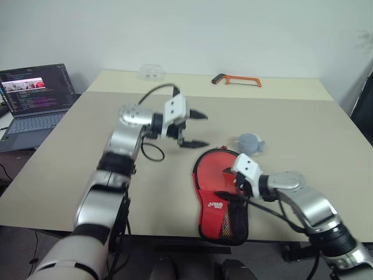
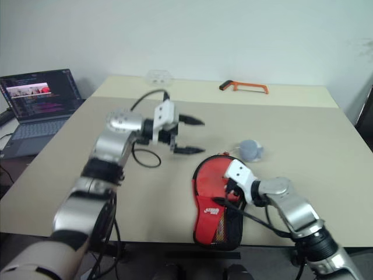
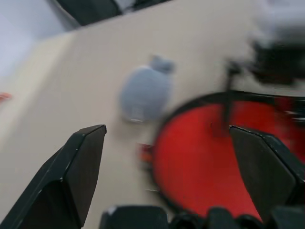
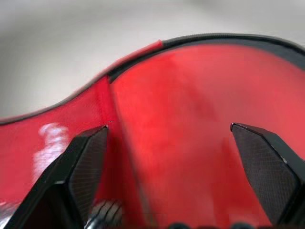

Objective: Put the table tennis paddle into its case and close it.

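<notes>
Laptop [image 1: 32,105], dark grey with a lit screen, sits on a side desk at nine o'clock, cut by the frame edge. Next comes my left gripper [image 1: 195,129], its black fingers spread wide and empty, hanging above the beige table [image 1: 70,163] at about ten o'clock from the case. The paddle-shaped red fabric case with black zipper edging, mesh pocket and white logo [image 2: 213,189] lies flat near the table's front edge. My right gripper [image 1: 227,184] hovers low over it, fingers parted, gripping nothing. A small grey-blue rounded object [image 1: 252,142] sits at one o'clock from the case, and an orange-framed hacksaw [image 1: 236,80] lies at the far edge.

I judge the packing about done: no red-rubber paddle lies loose, so it is probably inside. Whether the zipper is fully run I cannot tell; my right wrist hides part of the edge. Next I should check that closure.
</notes>
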